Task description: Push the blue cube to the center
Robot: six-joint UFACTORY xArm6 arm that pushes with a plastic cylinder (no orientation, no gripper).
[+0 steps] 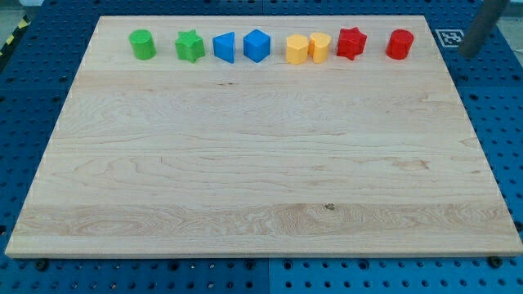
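The blue cube [256, 45] stands in a row of blocks along the top edge of the wooden board [261, 163], a little left of the middle of the row. A blue triangular block [224, 47] is just to its left. My tip [468, 51] is the end of a blurred grey rod at the view's top right, off the board's right edge and far to the right of the blue cube. It touches no block.
The row also holds a green cylinder [142, 44], a green star [189, 46], a yellow angular block [297, 49] touching a yellow heart-shaped block, a red star [351, 42] and a red cylinder [400, 44]. A blue perforated table surrounds the board.
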